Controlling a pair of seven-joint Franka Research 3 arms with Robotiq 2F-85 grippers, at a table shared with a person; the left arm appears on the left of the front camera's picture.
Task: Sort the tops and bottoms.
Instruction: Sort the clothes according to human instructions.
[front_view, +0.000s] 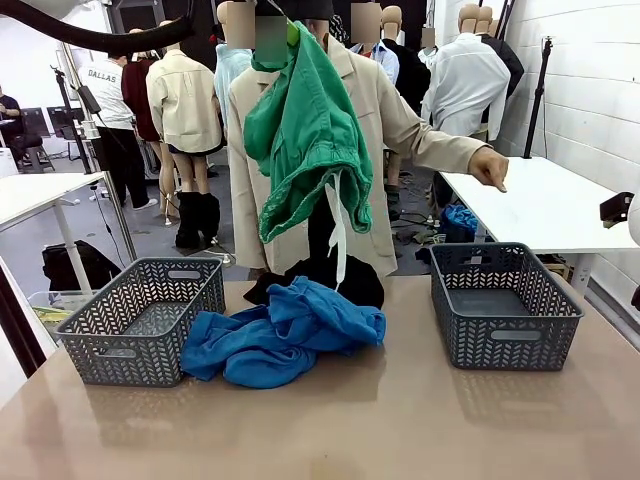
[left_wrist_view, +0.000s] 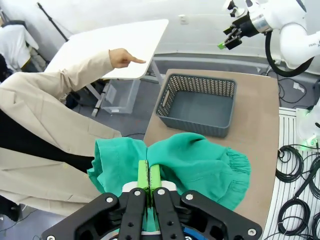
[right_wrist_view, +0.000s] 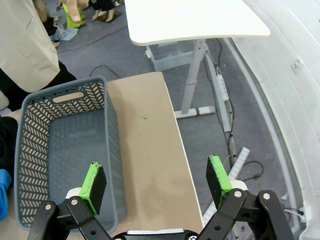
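1. Two grey baskets are sitting on the table (front_view: 400, 420): the left basket (front_view: 120, 352) at the left edge and the right basket (front_view: 515, 340) at the right.
2. Left end effector (left_wrist_view: 149, 174) is pinching the green bottoms (front_view: 305, 140) between tightly closed fingers. It is holding them high over the far middle of the table, in front of the person's chest.
3. One white cord (front_view: 337, 235) is dangling from the green bottoms, reaching down toward the black bottoms (front_view: 350, 278).
4. Blue tops (front_view: 280, 335) are lying bunched in one pile on the table between the baskets, just beside the left basket.
5. Black bottoms are lying at the far edge of the table, right behind the blue tops and touching them.
6. Right end effector (right_wrist_view: 157, 175) is hovering with its fingers spread wide and gripping nothing. It is hanging off to the right of the right basket, by the right edge of the table.
7. One person in a beige jacket is standing at the far side, stretching an arm out to the right. The hand (front_view: 490, 167) is pointing with its index finger angled down, over a white table farther off.
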